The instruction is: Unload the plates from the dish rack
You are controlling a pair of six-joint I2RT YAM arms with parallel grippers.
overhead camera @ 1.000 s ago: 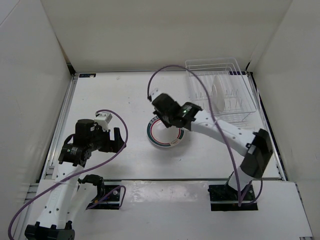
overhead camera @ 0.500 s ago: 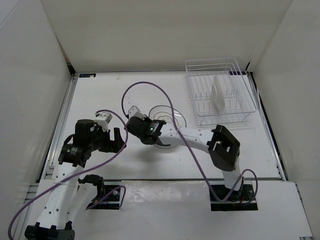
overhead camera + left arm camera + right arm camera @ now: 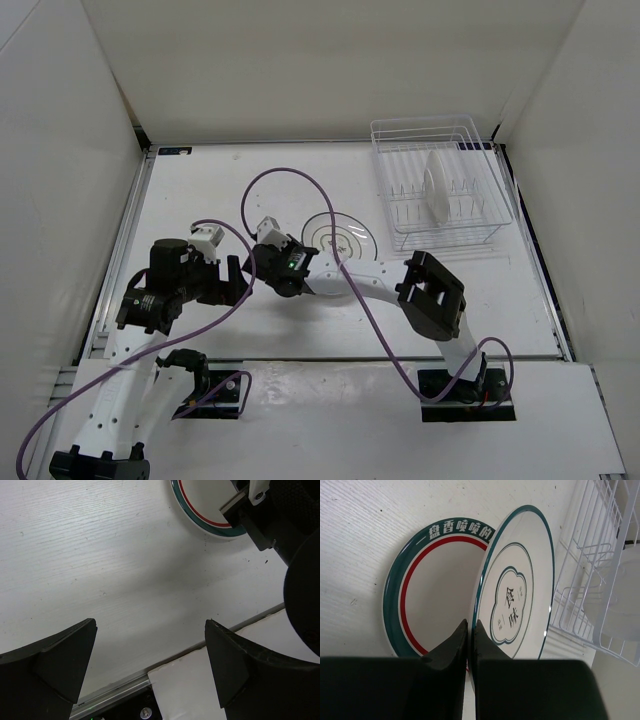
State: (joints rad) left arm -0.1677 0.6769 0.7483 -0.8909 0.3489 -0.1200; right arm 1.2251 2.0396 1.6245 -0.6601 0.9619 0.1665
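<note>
One dish rack (image 3: 420, 123), three plates, two grippers.
One white plate (image 3: 436, 190) stands upright in the rack, its pattern too small to read. The ringed plate (image 3: 420, 595) lies flat on the table (image 3: 200, 190), partly hidden behind the motif plate (image 3: 515, 595). The right gripper (image 3: 470, 626) pinches the motif plate by its rim and holds it tilted. The left gripper (image 3: 150, 624) hangs spread wide, empty.

White walls (image 3: 330, 60) enclose white wood-grain table (image 3: 220, 190); even light.
</note>
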